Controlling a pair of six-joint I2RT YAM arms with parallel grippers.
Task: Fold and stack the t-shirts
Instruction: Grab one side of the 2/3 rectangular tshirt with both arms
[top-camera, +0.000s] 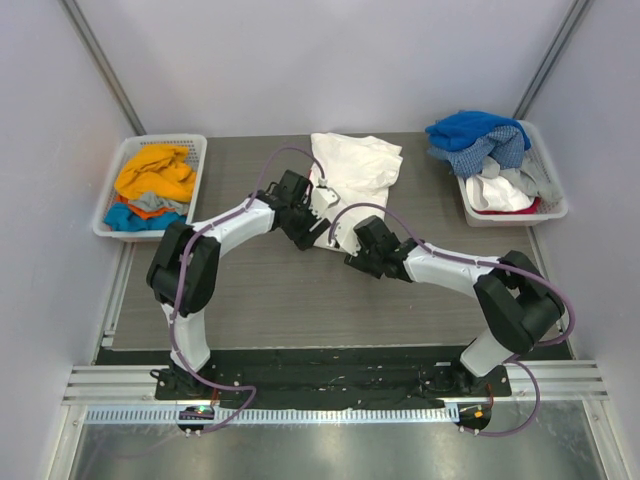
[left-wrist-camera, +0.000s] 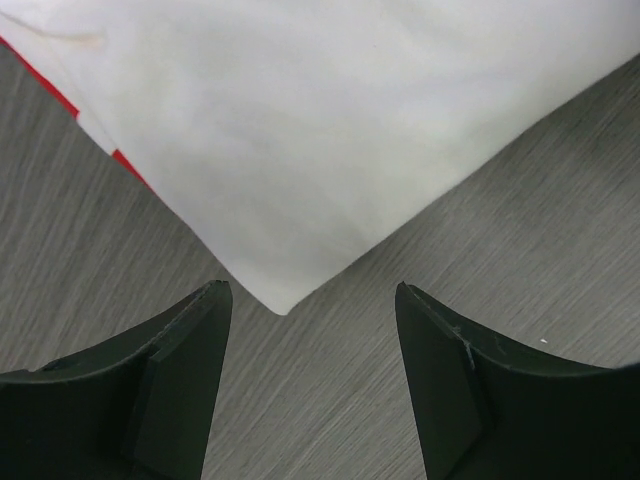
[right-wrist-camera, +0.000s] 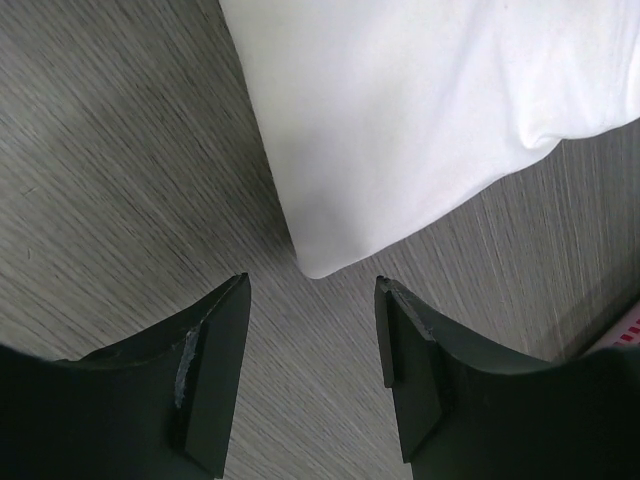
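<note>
Left wrist — t-shirt (left-wrist-camera: 330, 130) corner, left gripper (left-wrist-camera: 311, 290) spread

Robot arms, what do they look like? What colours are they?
The left arm and the right arm have smooth white tubes joined by chunky black joints. A thin purple cable loops along each one. The left gripper and right gripper are black, each with two flat, wedge-shaped fingers.
</note>
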